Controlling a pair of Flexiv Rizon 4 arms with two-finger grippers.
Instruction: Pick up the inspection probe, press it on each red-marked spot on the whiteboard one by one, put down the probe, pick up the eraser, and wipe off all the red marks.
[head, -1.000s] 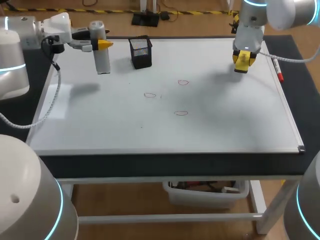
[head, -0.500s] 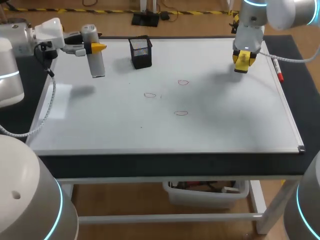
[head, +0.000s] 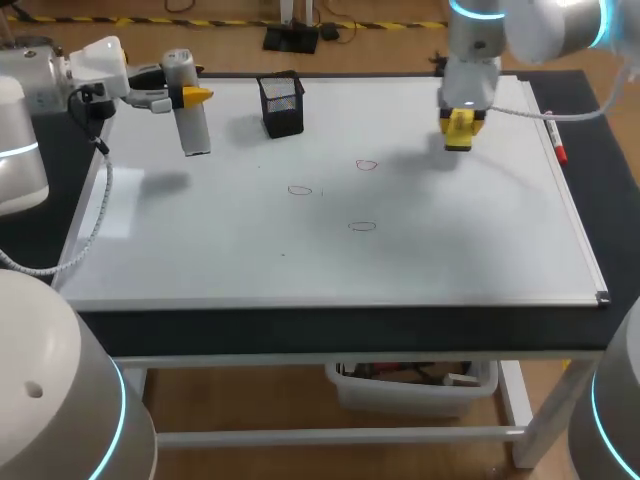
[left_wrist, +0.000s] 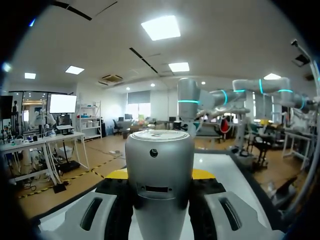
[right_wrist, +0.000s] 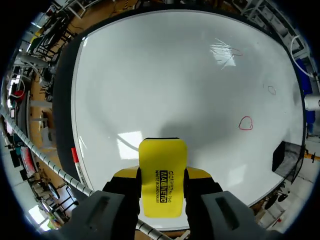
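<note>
While left gripper (head: 186, 95) pinches probe (head: 192, 122) | right gripper (head: 458, 126) pinches eraser (right_wrist: 160, 167) above whiteboard (head: 450, 240)

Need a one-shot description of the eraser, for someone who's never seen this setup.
Find the big whiteboard, then the right arm's pincer over its far side, right of the middle. The eraser is the flat yellow block with black print clamped between the fingers. The only other held thing, the probe at far left, is a grey cylinder.
</note>
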